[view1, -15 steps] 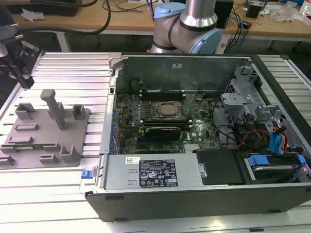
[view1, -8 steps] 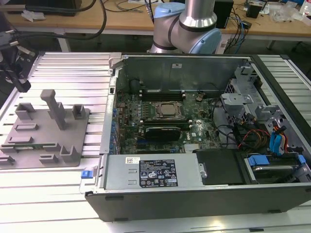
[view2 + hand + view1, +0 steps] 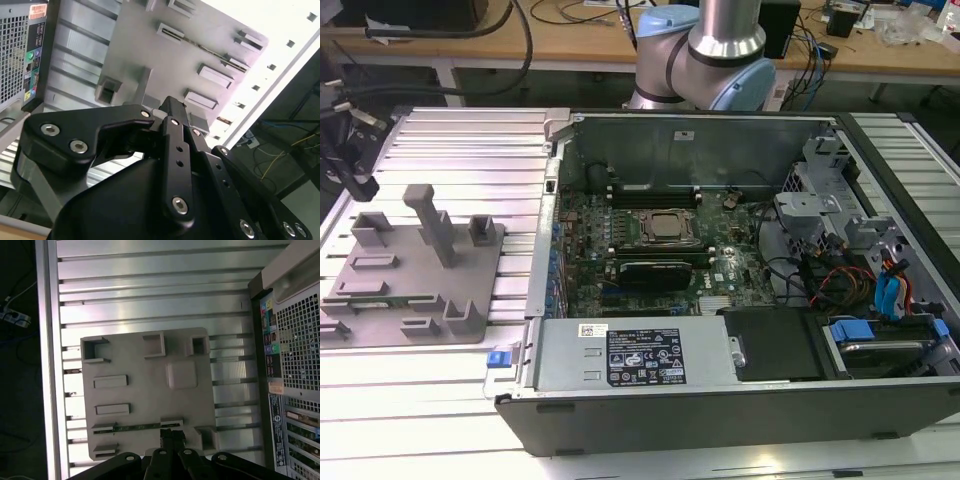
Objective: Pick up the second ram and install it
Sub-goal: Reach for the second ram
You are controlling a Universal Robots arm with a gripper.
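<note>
Gripper (image 3: pixel 172 433) closed, nothing in it, hovering above grey holder tray (image 3: pixel 145 400). Second ram (image 3: pixel 135 428) sits on edge in a tray slot, just under gripper tips. Open PC case (image 3: pixel 720 390) beside tray.

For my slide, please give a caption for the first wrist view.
Gripper near RAM stick lying in grey holder tray, beside computer case.

Exterior view: a black label (image 3: pixel 645 360) and a small white sticker (image 3: pixel 588 329) lie on the power supply (image 3: pixel 560 362); I can read neither. First wrist view: a pale sticker (image 3: pixel 275 387) on the computer case (image 3: pixel 300 340), unreadable to me.
</note>
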